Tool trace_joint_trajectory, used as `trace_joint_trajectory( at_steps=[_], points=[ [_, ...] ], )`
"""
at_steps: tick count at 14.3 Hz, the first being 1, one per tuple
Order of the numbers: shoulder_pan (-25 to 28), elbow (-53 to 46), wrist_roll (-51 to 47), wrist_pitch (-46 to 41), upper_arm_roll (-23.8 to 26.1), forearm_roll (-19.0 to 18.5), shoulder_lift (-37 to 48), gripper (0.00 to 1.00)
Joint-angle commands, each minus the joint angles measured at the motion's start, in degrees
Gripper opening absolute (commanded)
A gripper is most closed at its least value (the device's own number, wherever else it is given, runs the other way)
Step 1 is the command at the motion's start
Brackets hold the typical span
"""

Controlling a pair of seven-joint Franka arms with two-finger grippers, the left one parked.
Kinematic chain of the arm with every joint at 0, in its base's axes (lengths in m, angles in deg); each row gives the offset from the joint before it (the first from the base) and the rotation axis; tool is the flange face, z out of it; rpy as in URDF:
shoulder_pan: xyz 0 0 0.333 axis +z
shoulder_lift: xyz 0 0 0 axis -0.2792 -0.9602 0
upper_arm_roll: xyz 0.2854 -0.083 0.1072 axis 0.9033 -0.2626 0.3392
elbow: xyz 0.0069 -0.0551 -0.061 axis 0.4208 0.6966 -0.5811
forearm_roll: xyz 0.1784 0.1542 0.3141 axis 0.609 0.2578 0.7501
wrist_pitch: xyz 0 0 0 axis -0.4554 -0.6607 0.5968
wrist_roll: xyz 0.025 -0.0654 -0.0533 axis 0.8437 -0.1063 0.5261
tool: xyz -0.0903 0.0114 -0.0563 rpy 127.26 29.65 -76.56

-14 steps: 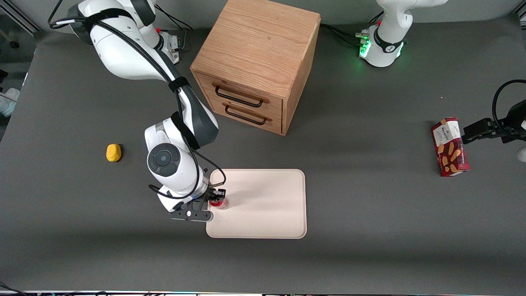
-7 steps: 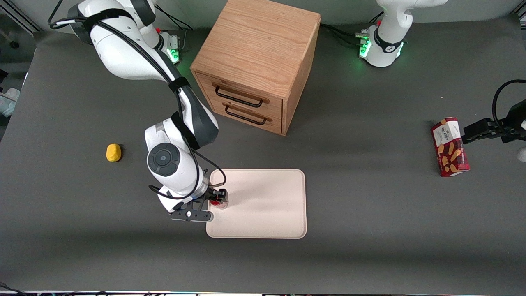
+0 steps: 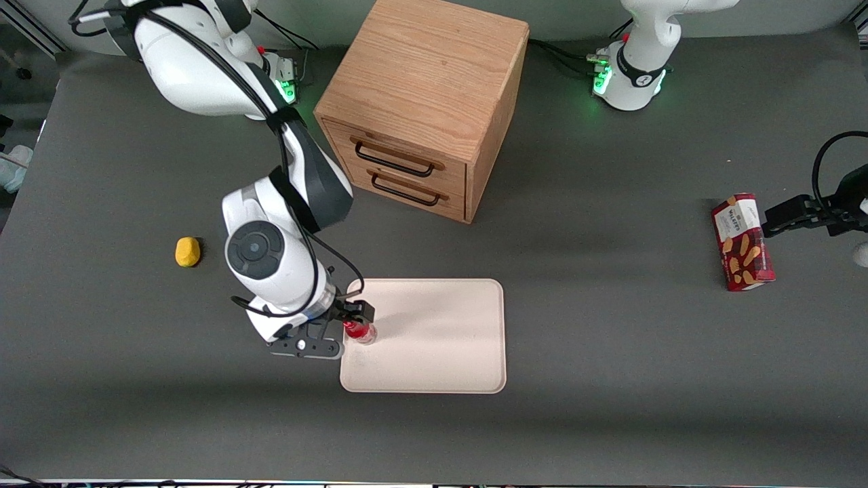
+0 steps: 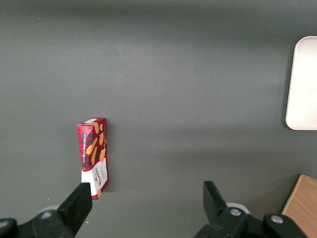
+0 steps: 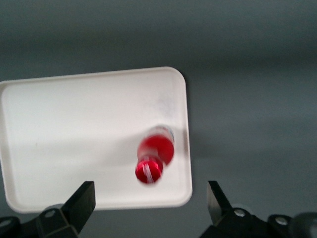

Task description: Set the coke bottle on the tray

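Observation:
The coke bottle (image 3: 360,331), small and red with a red cap, stands upright on the cream-beige tray (image 3: 441,339), close to the tray's edge toward the working arm's end. My right gripper (image 3: 344,324) hovers above it, open, touching nothing. In the right wrist view the bottle (image 5: 154,156) is seen from above on the tray (image 5: 74,124), its cap toward the camera. The open gripper (image 5: 150,201) has its two dark fingers spread wide, one on each side, and nothing is between them. The tray's corner (image 4: 302,74) also shows in the left wrist view.
A wooden drawer cabinet (image 3: 420,108) stands farther from the front camera than the tray. A yellow lump (image 3: 188,251) lies toward the working arm's end. A red snack box (image 3: 742,242) lies toward the parked arm's end, and the same box (image 4: 93,156) shows in the left wrist view.
The gripper has let go of the coke bottle, opened and risen, drifting slightly toward the working arm's end. The bottle stays standing on the tray.

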Motion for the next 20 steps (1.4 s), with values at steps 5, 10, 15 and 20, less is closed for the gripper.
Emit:
trace_joint_trajectory(
  at_steps=[5,10,15,20],
  points=[
    [-0.7,5.2,-1.1,-15.2,0.4,-0.3,14.3,1.00],
    [-7.8,13.2,0.9,-18.3,5.4,-0.4,24.6,1.00],
    [-15.2,18.0,9.5,-20.2,7.8,-0.3,30.7,1.00],
    [-20.1,19.7,17.9,-20.2,7.6,0.1,33.0,1.00]
  ],
)
